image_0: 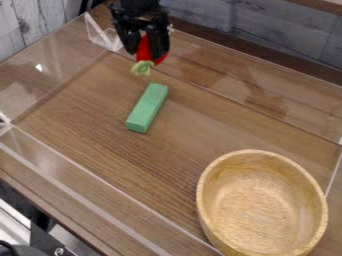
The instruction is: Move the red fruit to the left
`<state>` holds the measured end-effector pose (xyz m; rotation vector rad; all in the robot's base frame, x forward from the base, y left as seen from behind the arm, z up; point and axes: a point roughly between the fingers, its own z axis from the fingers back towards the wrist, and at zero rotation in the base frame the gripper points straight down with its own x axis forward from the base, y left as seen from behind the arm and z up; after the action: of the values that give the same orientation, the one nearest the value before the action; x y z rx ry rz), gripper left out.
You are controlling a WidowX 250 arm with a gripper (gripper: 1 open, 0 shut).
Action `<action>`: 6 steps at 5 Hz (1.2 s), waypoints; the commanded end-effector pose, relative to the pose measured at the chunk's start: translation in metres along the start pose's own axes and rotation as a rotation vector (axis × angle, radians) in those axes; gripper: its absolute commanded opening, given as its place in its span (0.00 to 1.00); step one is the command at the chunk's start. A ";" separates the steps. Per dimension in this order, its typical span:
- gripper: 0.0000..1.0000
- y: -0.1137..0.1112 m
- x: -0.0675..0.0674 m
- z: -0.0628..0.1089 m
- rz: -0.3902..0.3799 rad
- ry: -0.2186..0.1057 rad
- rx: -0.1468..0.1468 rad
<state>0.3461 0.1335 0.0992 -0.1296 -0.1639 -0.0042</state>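
Observation:
My gripper (pixel 142 56) is at the top of the view, over the far left part of the wooden table. It is shut on the red fruit (pixel 143 50), a small glossy red toy whose light-green leafy cap (pixel 139 68) hangs below the fingers. The fruit is held above the table, up and to the left of the flat green block (pixel 148 106). The black fingers (pixel 127 43) hide part of the fruit.
The green rectangular block lies on the table below the gripper. A large wooden bowl (pixel 262 206) sits at the front right. Clear acrylic walls (pixel 40 75) ring the table. A wooden plank wall stands behind.

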 end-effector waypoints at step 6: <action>0.00 0.064 -0.019 -0.005 -0.160 -0.001 0.008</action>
<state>0.3253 0.1876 0.0506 -0.1671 -0.1020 -0.1594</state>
